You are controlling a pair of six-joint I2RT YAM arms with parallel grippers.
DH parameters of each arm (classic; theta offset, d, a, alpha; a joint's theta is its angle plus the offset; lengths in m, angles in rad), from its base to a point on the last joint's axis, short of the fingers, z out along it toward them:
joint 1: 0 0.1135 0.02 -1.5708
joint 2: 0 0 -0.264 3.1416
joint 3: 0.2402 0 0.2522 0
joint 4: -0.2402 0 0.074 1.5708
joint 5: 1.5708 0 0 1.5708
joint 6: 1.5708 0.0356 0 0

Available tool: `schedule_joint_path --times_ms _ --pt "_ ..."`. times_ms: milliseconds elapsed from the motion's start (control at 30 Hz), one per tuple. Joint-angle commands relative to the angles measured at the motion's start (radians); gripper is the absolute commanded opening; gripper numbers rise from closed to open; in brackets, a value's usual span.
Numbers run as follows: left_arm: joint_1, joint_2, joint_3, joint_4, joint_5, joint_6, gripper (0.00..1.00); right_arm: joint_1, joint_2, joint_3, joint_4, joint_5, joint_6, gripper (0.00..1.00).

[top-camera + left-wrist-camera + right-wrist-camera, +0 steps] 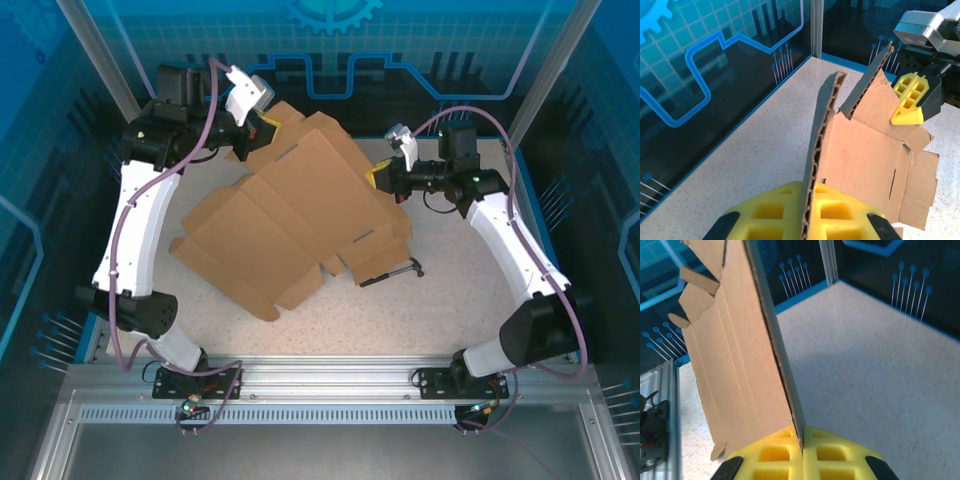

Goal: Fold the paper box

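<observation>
The plain brown corrugated cardboard box (290, 215) is still an unfolded die-cut sheet, with flaps, tabs, slots and crease lines showing across its face. It is held up slantwise above the middle of the speckled table (400, 320), bent along its creases rather than flat. Its far-left flap is pinched on edge in the left gripper (264, 127), and a right-hand panel is clamped in the right gripper (380, 178). In the wrist views the cardboard (860, 150) (735, 350) rises steeply from each pair of yellow fingers, fluted edge exposed.
</observation>
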State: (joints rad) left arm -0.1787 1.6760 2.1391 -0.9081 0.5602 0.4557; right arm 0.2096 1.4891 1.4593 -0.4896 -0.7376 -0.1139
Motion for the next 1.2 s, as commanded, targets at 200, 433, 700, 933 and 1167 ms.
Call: schedule_joint_path --times_ms 200,433,700,933,1167 --pt "0.008 0.212 0.007 0.08 -0.125 -0.17 0.34 -0.02 0.271 0.283 -0.365 0.105 0.056 0.0" --pt "0.016 0.248 -0.038 0.177 -0.276 -0.134 0.63 0.027 0.411 0.406 -0.412 0.235 -0.13 0.0" --pt "0.028 0.191 -0.141 0.222 -0.288 -0.029 0.67 0.089 0.54 0.596 -0.505 0.389 -0.248 0.0" --pt "0.028 0.042 -0.35 0.346 -0.266 -0.051 0.69 0.121 0.559 0.626 -0.502 0.48 -0.294 0.0" --pt "0.028 -0.076 -0.515 0.466 -0.304 -0.26 0.69 0.138 0.573 0.672 -0.496 0.518 -0.216 0.0"
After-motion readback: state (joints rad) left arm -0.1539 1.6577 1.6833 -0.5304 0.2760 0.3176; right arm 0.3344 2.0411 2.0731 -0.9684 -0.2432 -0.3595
